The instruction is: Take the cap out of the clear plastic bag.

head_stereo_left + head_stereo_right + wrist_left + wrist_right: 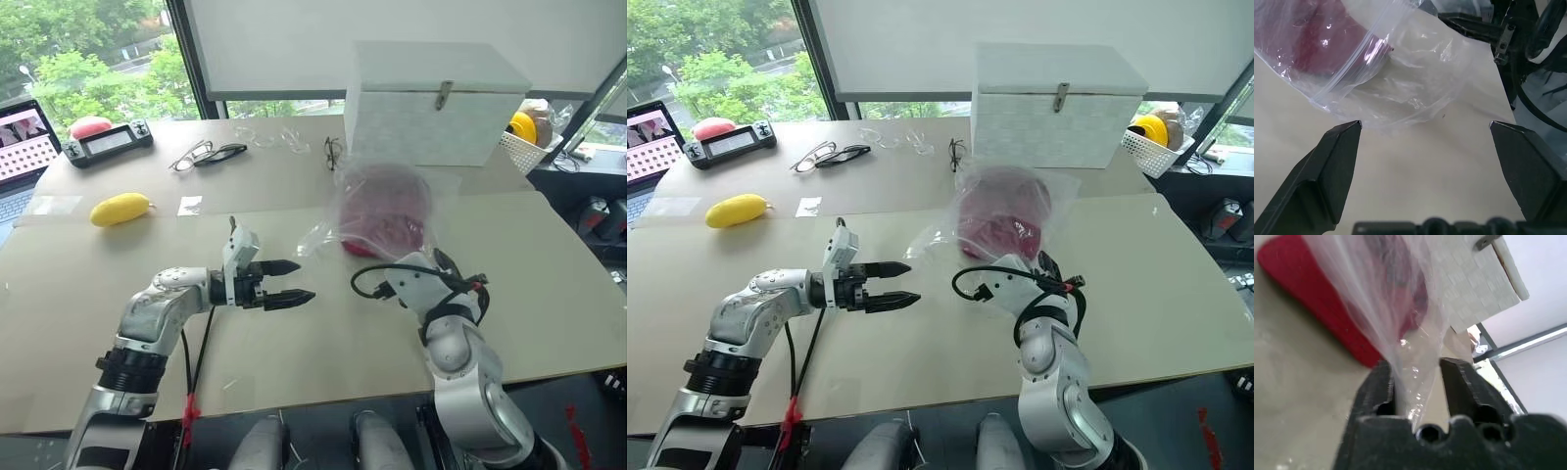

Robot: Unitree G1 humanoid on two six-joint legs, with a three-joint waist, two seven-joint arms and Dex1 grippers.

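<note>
We have a wide tan table (294, 333) with a white box (431, 103) at the far side, and the clear plastic bag (384, 208) sits mid-table just in front of that box, the cap (382, 220) still fully inside it, brim flat on the table and pointing toward the robot. Bag's open end trails toward the robot and to its left, so that's the side the cap would come out. Right gripper (1415, 374) is at the near edge of the bag, fingers closing onto a fold of the film, not onto the cap; plastic is bunched between the two fingers in the right wrist view. We read that as an anchoring grip so the bag can be lifted or held while the cap slides out. Left gripper (292, 284) hangs just above the table, left of the bag, fingers spread wide, nothing in them, aimed across at the bag's loose mouth, which lies right ahead of it in the left wrist view; probably waiting to go in for the brim. Far-left clutter is well apart from the work: yellow lump (120, 209), black controller (108, 143), glasses (206, 154). The cap isn't out yet.
</note>
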